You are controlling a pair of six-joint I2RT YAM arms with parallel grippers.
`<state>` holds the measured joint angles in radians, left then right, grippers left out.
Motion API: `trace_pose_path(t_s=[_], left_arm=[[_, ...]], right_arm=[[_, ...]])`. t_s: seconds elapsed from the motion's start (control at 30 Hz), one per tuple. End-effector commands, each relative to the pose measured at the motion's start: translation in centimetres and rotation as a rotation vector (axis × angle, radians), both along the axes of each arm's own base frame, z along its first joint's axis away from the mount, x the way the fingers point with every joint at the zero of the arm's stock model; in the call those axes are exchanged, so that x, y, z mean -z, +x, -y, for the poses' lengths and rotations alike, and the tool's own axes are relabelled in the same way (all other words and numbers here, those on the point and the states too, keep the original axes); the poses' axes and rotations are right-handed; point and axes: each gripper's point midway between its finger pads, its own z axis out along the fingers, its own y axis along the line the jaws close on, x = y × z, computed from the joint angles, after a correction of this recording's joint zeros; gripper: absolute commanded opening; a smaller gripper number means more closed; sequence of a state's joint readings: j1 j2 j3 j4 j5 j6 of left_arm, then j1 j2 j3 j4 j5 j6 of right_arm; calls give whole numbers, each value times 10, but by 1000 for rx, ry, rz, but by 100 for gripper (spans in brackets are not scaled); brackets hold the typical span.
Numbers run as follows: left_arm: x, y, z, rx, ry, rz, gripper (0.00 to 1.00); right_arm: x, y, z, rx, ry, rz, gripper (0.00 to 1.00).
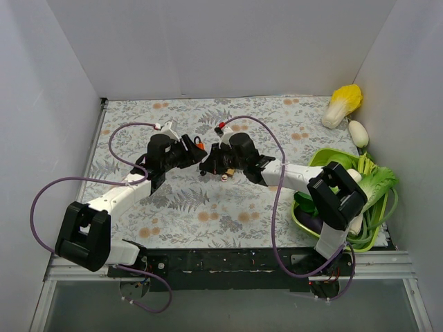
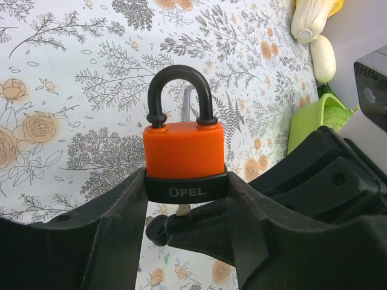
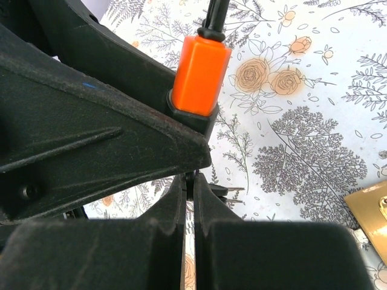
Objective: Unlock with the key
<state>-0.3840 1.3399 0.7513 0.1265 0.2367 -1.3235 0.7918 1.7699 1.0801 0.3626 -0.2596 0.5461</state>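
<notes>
Black left gripper (image 2: 186, 190), right gripper (image 3: 190, 187); white links (image 1: 118, 197); purple cables (image 1: 135, 124).

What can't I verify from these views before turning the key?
- Keyhole: in the left wrist view it is on the padlock's underside, turned away from the camera. In the right wrist view it is behind the left gripper's fingers.
- Insertion: only a pale sliver of the key shows. The rest is buried in the right gripper.
- Top view: the padlock is too small and partly screened by the left gripper.
- Brass-coloured object: cut off by the right wrist view's edge.
</notes>
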Motion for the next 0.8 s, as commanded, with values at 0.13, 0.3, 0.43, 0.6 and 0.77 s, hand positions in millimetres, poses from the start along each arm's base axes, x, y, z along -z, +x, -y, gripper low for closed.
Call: trace_pose_path(t_s=[0.13,0.3,0.43,0.6,0.77], left_arm=[[34,-21,-13,-7,136,-105,0],[34,-22,-12,-10,152,-97,0],[35,-23,-10,-6,154,-98,0],[37,-25,-8,-1,164,-99,0],[34,-30,-1,19,110,-111,0]], right_arm=[[-103,44,19,158,204,255,1],[-106,45,23,169,200,257,1],[-110,47,25,178,224,270,1],[-114,48,24,174,246,271,1],[-109,51,24,180,247,269,1]])
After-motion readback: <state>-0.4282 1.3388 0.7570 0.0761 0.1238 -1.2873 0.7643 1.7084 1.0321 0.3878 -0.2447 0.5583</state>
